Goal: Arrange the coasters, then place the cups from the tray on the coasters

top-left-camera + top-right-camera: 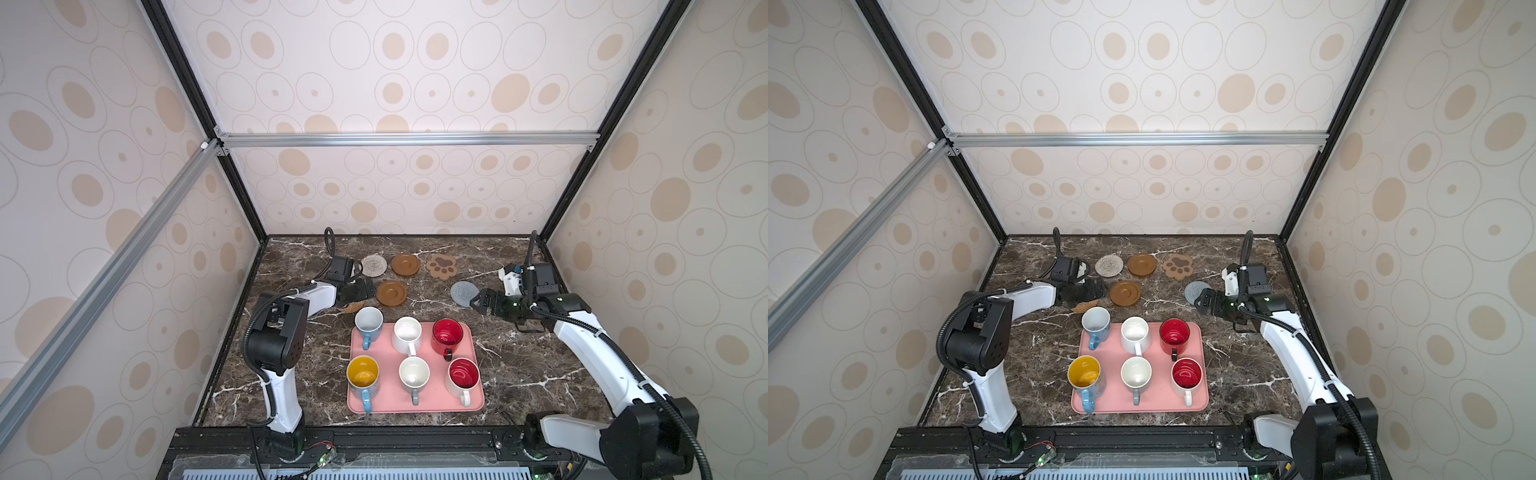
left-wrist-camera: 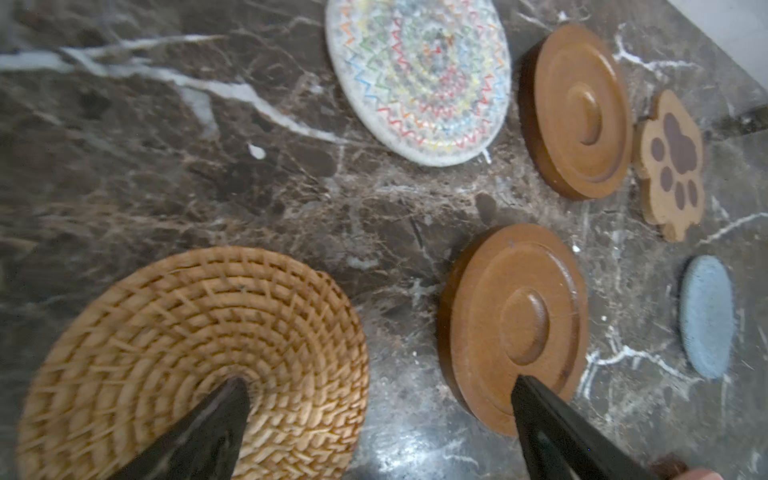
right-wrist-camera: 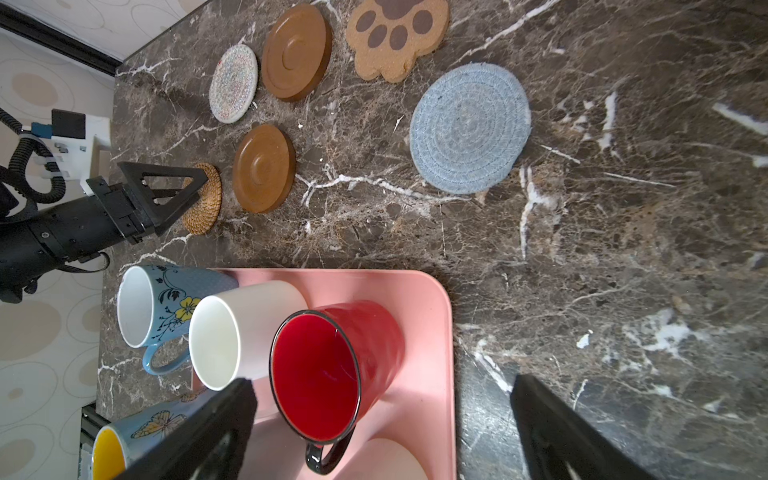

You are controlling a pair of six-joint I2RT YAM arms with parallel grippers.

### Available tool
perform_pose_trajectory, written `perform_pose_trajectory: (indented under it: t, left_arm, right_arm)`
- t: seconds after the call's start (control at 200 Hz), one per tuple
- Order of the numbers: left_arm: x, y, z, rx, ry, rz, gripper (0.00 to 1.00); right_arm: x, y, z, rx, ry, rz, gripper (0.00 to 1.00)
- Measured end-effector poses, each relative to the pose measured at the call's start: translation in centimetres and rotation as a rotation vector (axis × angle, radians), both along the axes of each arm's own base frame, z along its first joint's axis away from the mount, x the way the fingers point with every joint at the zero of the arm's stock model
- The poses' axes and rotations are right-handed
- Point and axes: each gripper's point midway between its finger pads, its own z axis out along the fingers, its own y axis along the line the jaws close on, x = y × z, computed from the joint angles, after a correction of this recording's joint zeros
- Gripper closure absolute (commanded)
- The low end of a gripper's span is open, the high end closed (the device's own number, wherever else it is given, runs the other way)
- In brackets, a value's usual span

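Observation:
Six cups stand on the pink tray [image 1: 477, 400], among them a light blue one [image 1: 368, 322] and an all-red one [image 3: 332, 365]. Behind the tray lie the coasters: cream woven [image 1: 373, 264], two brown discs [image 1: 405, 264] [image 1: 391, 293], the paw [image 1: 441, 266], grey-blue [image 1: 463, 293] and tan rattan [image 2: 187, 332]. My left gripper [image 2: 379, 381] is open low over the gap between the rattan coaster and the nearer brown disc, one fingertip over each. My right gripper [image 3: 384, 382] is open and empty beside the grey-blue coaster, above the tray's far right corner.
The marble table [image 1: 540, 374] is boxed in by patterned walls with black frame posts at the back corners. In both top views the left arm hides most of the rattan coaster. Bare marble lies to the right of the tray and between tray and coasters.

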Motion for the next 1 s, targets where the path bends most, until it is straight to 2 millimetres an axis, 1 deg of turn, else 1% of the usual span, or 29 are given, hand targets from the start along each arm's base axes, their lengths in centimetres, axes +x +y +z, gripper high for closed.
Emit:
perform_pose_trajectory:
  t: [0.26, 0.365, 0.62, 0.795, 1.001]
  left_arm:
    - [0.8, 3.7, -0.2, 0.050, 0.008, 0.075, 0.00]
    - [1.6, 5.2, -0.2, 0.067, 0.008, 0.100, 0.00]
    - [3.2, 8.1, -0.4, 0.087, 0.001, 0.141, 0.00]
    - [4.4, 9.3, -0.4, 0.096, -0.007, 0.154, 0.00]
    - [5.1, 9.6, -0.4, 0.097, -0.013, 0.153, 0.00]
  right_arm:
    - [-0.1, 0.0, -0.1, 0.001, 0.005, -0.002, 0.00]
    - [-0.1, 0.1, -0.1, 0.002, 0.007, -0.003, 0.00]
    - [-0.3, 0.2, -0.1, 0.002, 0.016, -0.008, 0.00]
    - [-0.4, 0.1, -0.3, -0.003, 0.025, -0.014, 0.00]
    - [-0.5, 0.2, -0.2, -0.008, 0.023, -0.015, 0.00]
